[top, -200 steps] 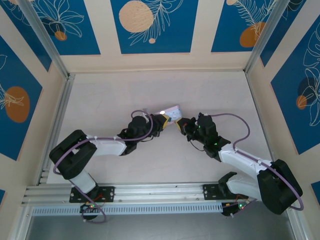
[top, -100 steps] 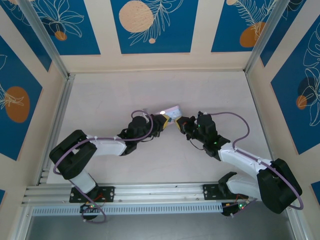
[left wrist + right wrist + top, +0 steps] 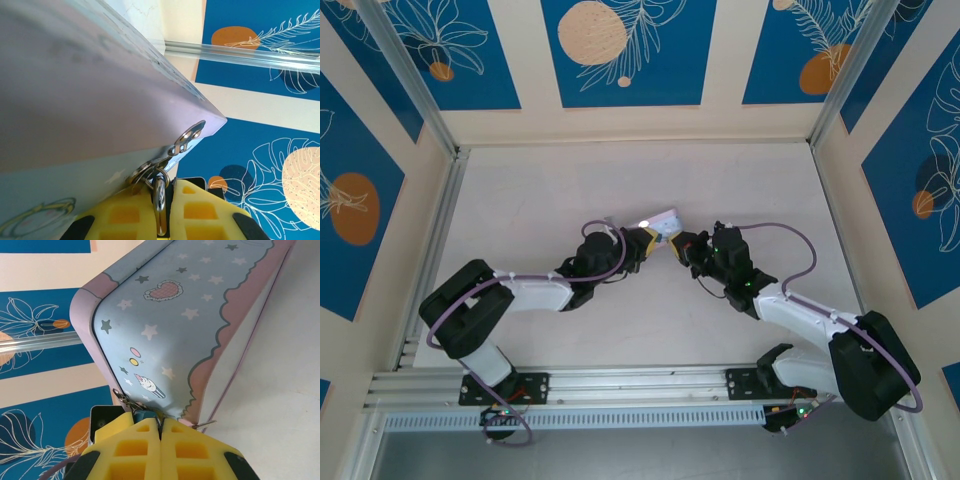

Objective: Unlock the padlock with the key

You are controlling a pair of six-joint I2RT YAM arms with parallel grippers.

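Hasp corner of tin (image 3: 190, 315), left gripper (image 3: 165, 210) pinching padlock (image 3: 145, 415) shackle, right gripper (image 3: 161, 422) clenched at teal body, open table (image 3: 540, 190) around

I have both arms reaching inward with elbows bent outward, left claw (image 3: 649, 239) and right claw (image 3: 682, 246) both pinched closed, tips nearly meeting.
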